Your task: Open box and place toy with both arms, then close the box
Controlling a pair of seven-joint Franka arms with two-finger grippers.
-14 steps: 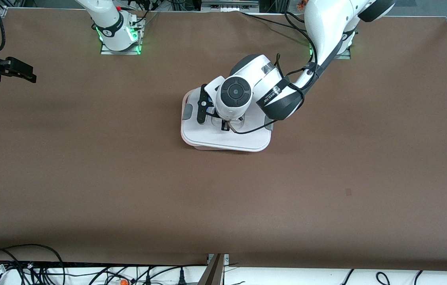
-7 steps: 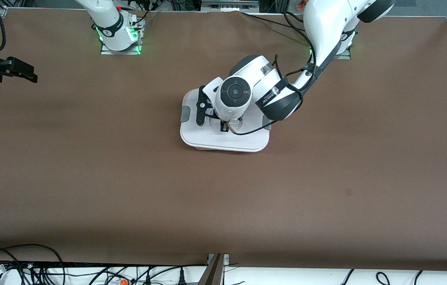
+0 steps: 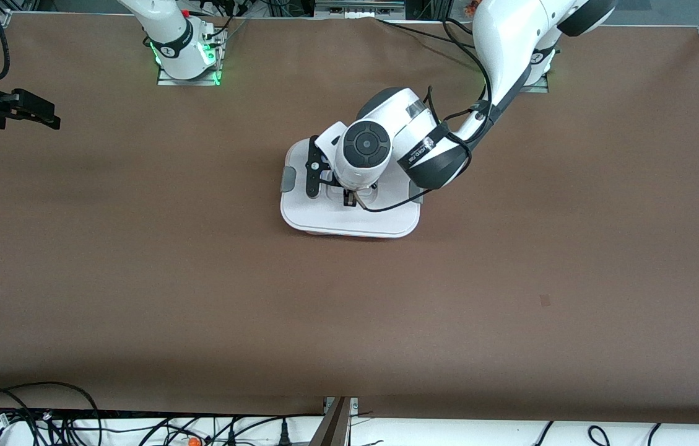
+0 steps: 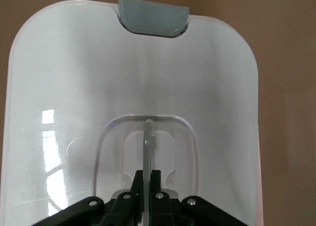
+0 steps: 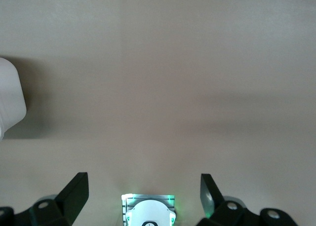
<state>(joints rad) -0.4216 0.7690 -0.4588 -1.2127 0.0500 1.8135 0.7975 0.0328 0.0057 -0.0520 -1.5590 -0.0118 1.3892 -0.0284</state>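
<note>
Left gripper (image 4: 146, 184) is pinched tight on the box (image 3: 349, 217) lid's clear handle (image 4: 147, 137); right gripper (image 5: 143, 186) waits, fingers spread wide.

one box (image 3: 349, 217), two arms

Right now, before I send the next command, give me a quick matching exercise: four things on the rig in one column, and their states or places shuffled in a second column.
Column one:
1. left end effector
2. right end effector
3. lid
4. grey side clip

Column two:
A. open, over bare table at the right arm's end
B. white, lying flat on top of the box
C. shut on the clear handle
D. at the lid's rim

Pairs: 1-C, 2-A, 3-B, 4-D
</note>
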